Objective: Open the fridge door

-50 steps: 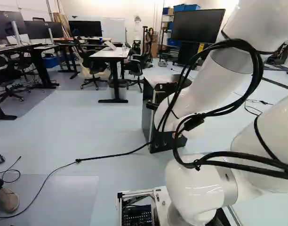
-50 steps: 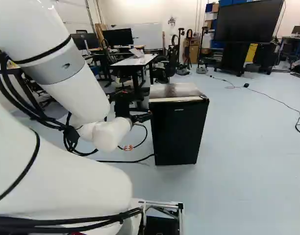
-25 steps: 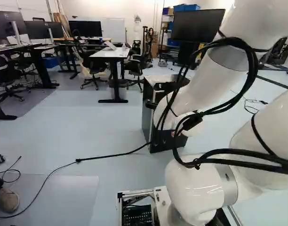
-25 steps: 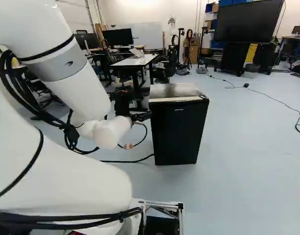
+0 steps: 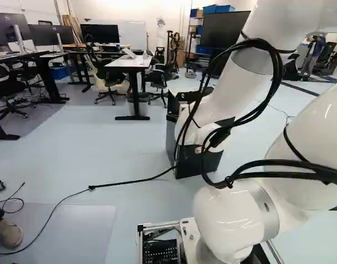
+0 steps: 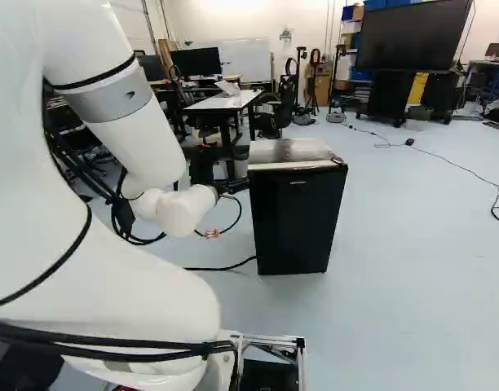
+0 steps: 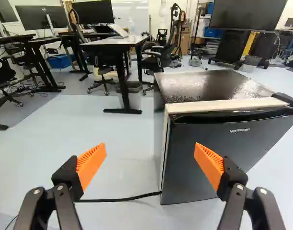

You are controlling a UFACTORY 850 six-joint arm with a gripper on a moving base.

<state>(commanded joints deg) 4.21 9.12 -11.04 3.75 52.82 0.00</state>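
Observation:
The gripper (image 6: pixel 232 186) is beside the fridge's left upper edge in the right base view. Seen from the wrist, the gripper (image 7: pixel 150 154) stands open, its orange pads wide apart with nothing gripped. A small black fridge (image 6: pixel 295 152) stands on the floor, its dark front door (image 6: pixel 298 220) closed. The wrist view shows the fridge door (image 7: pixel 232 148) ahead, partly behind one finger; the fridge's near side edge lies between the two fingers' lines. A black hinge piece sits at the far top corner of the door. The arm covers much of the fridge in the left base view.
A white table (image 6: pixel 225 103) with office chairs stands beyond the fridge. A black cable (image 5: pixel 132 181) runs across the floor to the fridge. A large screen (image 6: pixel 414 34) stands farther back. A shoe (image 5: pixel 7 233) shows at the left base view's near left.
The arm's upper links have swung left in the left base view, and the gripper has shifted slightly up and left in the right base view. The base and fridge have stayed still.

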